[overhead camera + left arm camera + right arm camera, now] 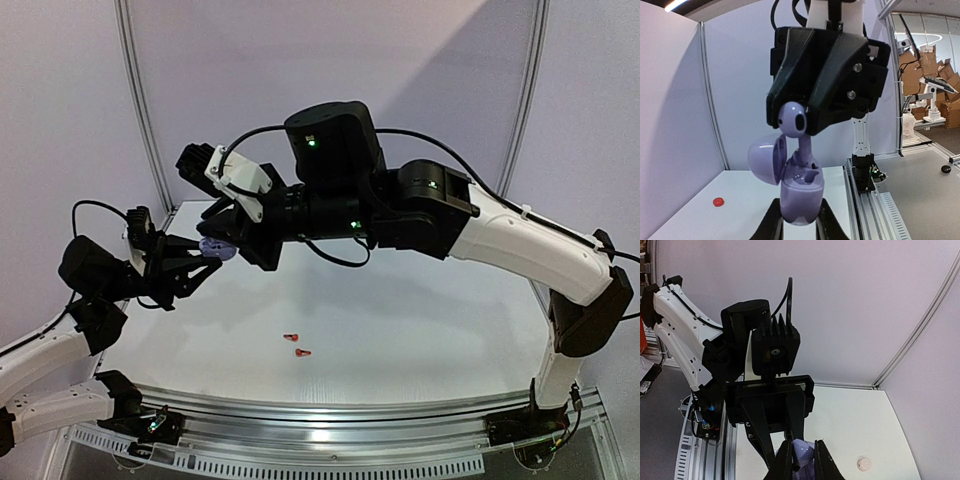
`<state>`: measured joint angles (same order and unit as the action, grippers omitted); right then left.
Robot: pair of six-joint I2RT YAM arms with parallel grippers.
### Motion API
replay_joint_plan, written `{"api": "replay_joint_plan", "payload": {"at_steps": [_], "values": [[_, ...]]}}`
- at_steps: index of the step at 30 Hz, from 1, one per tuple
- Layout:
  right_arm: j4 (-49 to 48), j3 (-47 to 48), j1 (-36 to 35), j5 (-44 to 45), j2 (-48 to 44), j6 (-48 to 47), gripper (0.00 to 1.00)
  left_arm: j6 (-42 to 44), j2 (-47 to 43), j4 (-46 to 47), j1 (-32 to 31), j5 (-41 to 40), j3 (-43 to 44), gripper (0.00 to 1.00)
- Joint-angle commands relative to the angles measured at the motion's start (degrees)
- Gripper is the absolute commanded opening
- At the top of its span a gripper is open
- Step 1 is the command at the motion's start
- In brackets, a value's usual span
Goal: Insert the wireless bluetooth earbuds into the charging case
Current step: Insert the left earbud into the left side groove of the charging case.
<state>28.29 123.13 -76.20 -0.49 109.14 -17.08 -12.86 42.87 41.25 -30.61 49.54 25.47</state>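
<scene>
My left gripper [799, 216] is shut on the body of a pale lavender charging case [801, 196] and holds it upright above the table, lid [765, 156] open to the left. My right gripper [803, 458] is directly above it, shut on a lavender earbud [792, 120]. The earbud's stem [805, 148] points down and its tip is at the case's left socket. The right socket looks empty. Both grippers meet at the left in the top view [216, 250]. Two red-orange earbuds [291, 337] [302, 352] lie on the table. The white earbuds are out of view.
A small red round object [718, 202] sits on the table at the far side. A white round case [864, 463] lies toward the far left corner. The white table [420, 320] has wall panels behind it and a metal rail [350, 410] along its near edge.
</scene>
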Motion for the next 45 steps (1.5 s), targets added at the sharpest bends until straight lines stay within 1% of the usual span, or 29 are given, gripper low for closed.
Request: {"api": "replay_joint_plan", "payload": {"at_steps": [1, 17, 18, 20, 21, 24, 27, 33, 37, 38, 41, 43, 45], "values": [[0.4, -0.6, -0.6, -1.1, -0.5, -0.3, 0.00, 0.4, 0.0, 0.2, 0.6, -0.1, 1.4, 0.00], [-0.4, -3.7, -0.5, 0.2, -0.5, -1.8, 0.00, 0.4, -0.1, 0.2, 0.7, -0.2, 1.4, 0.00], [-0.4, -3.7, -0.5, 1.8, -0.6, -1.9, 0.00, 0.3, -0.2, 0.2, 0.7, -0.2, 1.5, 0.00], [0.0, -3.8, -0.5, 2.2, -0.7, -1.9, 0.00, 0.3, -0.1, 0.3, 0.7, -0.4, 1.5, 0.00], [0.0, -3.9, -0.5, 2.4, -0.7, -1.9, 0.01, 0.3, -0.1, 0.4, 0.7, -0.5, 1.4, 0.00], [-0.3, -4.0, -0.6, 2.8, -0.7, -1.7, 0.23, 0.4, -0.1, 0.4, 0.7, -0.4, 1.4, 0.00], [-0.5, -3.9, -0.5, 2.7, -0.6, -1.5, 0.32, 0.5, -0.2, 0.2, 0.8, -0.4, 1.3, 0.00], [-1.3, -3.0, -0.6, 2.4, -0.7, -1.1, 0.36, 0.5, -0.3, -0.1, 0.8, -0.3, 1.2, 0.00], [-3.3, -0.3, -0.5, 1.2, -0.8, 0.5, 0.37, 1.5, 0.1, -3.0, 0.8, -2.2, 0.5, 0.00], [-4.0, 0.5, -0.5, -0.9, -0.8, 1.3, 0.38, 2.1, 0.2, -4.3, 0.8, -3.2, 0.1, 0.00], [-6.9, 1.9, -0.6, -3.5, -1.3, 3.2, 0.39, 5.8, 0.7, -10.1, 0.8, -7.3, -0.6, 0.00], [-8.8, 1.9, -0.5, -4.4, -2.0, 4.9, 0.40, 13.4, 0.8, -14.4, 0.8, -11.8, -1.0, 0.00], [-9.6, 1.7, -0.5, -2.6, -2.6, 6.1, 0.42, 25.1, 0.5, -18.7, 0.8, -15.1, -1.0, 0.00]]}}
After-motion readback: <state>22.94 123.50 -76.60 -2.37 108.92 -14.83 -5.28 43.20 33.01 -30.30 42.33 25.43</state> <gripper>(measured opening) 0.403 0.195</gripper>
